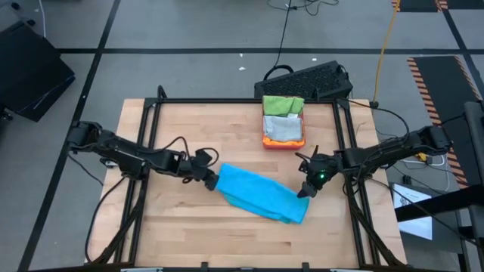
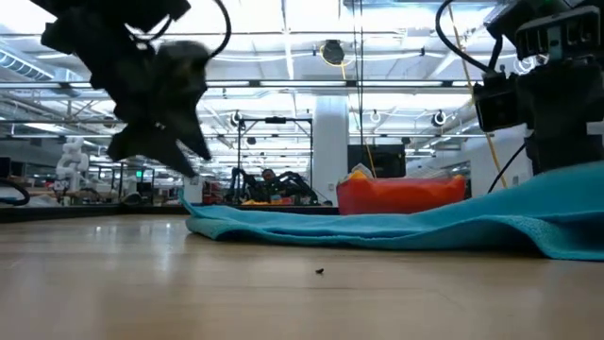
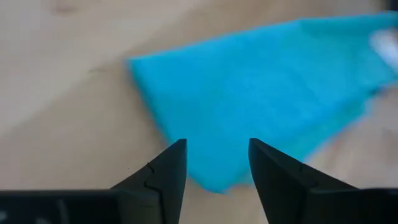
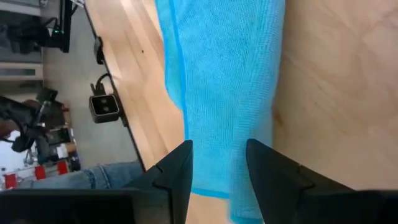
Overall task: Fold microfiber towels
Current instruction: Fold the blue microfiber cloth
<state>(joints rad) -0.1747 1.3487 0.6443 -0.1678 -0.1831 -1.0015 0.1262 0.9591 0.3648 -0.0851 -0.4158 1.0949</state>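
- Blue towel (image 1: pixel 261 194): folded into a long band, lying diagonally on the table (image 1: pixel 189 136).
- Left gripper (image 1: pixel 212 179): at the band's left end, fingers apart, holding nothing.
- Right gripper (image 1: pixel 304 192): at its right end, fingers apart.
- Tray (image 1: pixel 283 140): holds folded towels.

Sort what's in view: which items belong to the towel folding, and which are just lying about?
Part of the job:
- blue towel, lying partly folded on the table
- left pincer, open at one end of it
- right pincer, open at the other end
- folded green and grey towels in the red tray

Lying about:
- black case beyond the table's far edge
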